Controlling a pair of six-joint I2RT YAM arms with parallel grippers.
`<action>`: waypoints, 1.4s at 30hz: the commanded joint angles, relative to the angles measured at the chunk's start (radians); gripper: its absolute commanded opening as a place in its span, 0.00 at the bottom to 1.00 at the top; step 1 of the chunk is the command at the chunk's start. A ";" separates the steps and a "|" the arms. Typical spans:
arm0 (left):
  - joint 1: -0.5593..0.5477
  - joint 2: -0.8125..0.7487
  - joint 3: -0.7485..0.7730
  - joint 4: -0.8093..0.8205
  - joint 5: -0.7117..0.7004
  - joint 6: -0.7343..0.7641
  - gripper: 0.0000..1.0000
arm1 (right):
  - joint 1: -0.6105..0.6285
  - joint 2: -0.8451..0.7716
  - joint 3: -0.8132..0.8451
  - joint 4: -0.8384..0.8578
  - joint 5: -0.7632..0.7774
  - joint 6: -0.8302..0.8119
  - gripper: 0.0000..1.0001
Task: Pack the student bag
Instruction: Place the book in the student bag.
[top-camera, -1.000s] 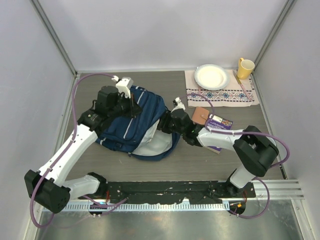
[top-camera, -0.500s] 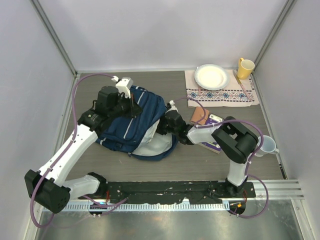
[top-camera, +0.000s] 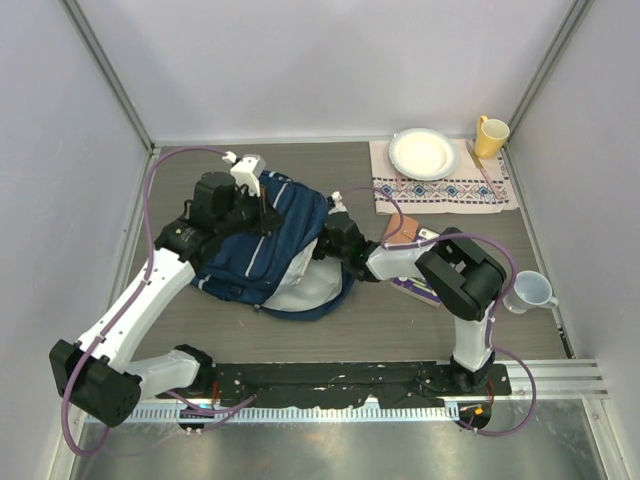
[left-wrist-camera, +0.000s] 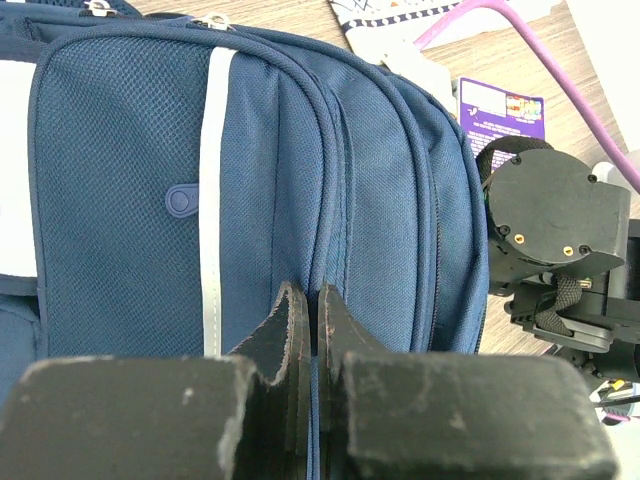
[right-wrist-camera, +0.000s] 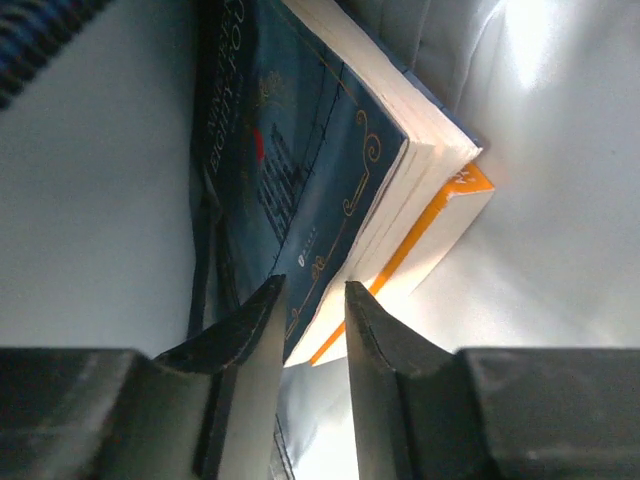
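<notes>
The navy student bag (top-camera: 262, 252) lies on its side at the table's left-middle, its mouth with pale grey lining (top-camera: 305, 290) facing right. My left gripper (top-camera: 258, 208) sits on the bag's top and is shut on a fold of its blue fabric (left-wrist-camera: 120, 180); the jaws (left-wrist-camera: 312, 300) pinch a seam. My right gripper (top-camera: 322, 243) reaches inside the mouth. In the right wrist view its jaws (right-wrist-camera: 312, 300) stand a little apart, with the corners of a dark blue book (right-wrist-camera: 300, 170) and an orange-spined book (right-wrist-camera: 440, 215) just beyond the tips, on the lining (right-wrist-camera: 540, 200).
A patterned cloth (top-camera: 445, 190) at the back right carries a white plate (top-camera: 424, 153) and a yellow mug (top-camera: 490, 136). A brown wallet (top-camera: 402, 230) and a purple book (top-camera: 425, 290) lie under the right arm. A pale cup (top-camera: 532, 290) stands at the right edge.
My right gripper has moved left, deeper into the bag's mouth, and its elbow has folded in, uncovering the pale cup. The left arm has not moved.
</notes>
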 joint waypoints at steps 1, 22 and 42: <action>0.007 -0.022 0.016 0.108 -0.002 0.020 0.00 | -0.013 -0.050 -0.026 0.054 -0.003 -0.048 0.42; 0.014 0.076 0.062 -0.202 0.014 0.103 0.28 | -0.166 -0.870 -0.323 -0.696 0.522 -0.217 0.85; -0.092 0.126 0.087 0.101 0.092 -0.116 0.79 | -0.664 -1.018 -0.388 -0.998 0.441 -0.171 0.95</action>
